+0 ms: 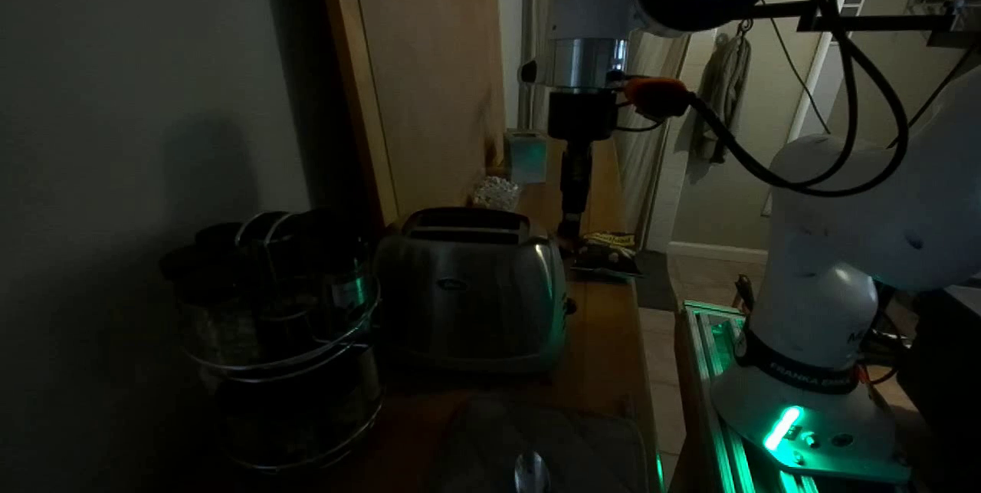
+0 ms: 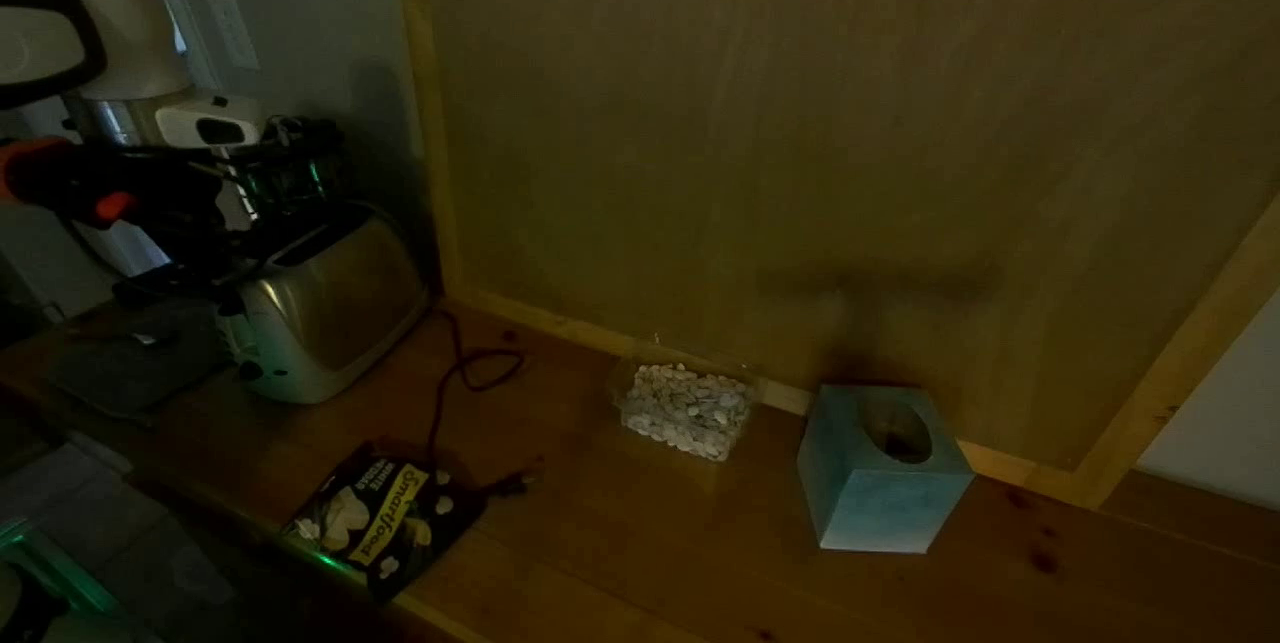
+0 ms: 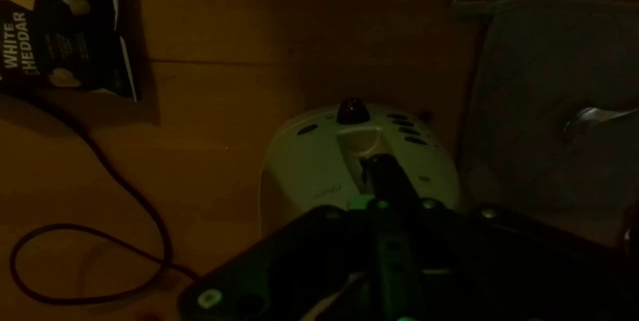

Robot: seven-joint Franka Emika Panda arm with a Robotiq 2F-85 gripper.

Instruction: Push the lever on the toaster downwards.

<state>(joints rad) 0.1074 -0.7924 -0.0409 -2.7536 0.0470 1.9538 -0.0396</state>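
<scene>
Rounded shiny-steel 2-slot toaster (image 1: 467, 309): prob. light, slick; best press lever (indistinct) top-down. Black jointed gripper (image 1: 569, 231) at toaster's 2 o'clock in ext. view, jaws tgthr.

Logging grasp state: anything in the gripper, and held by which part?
Nothing visibly held: the gripper looks shut, at one end of the toaster. Whether it touches there can't be told.

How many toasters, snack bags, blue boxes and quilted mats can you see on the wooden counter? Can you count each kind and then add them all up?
Toaster: 1
Snack bag: 1
Blue box: 1
Quilted mat: 1
Total: 4
</scene>
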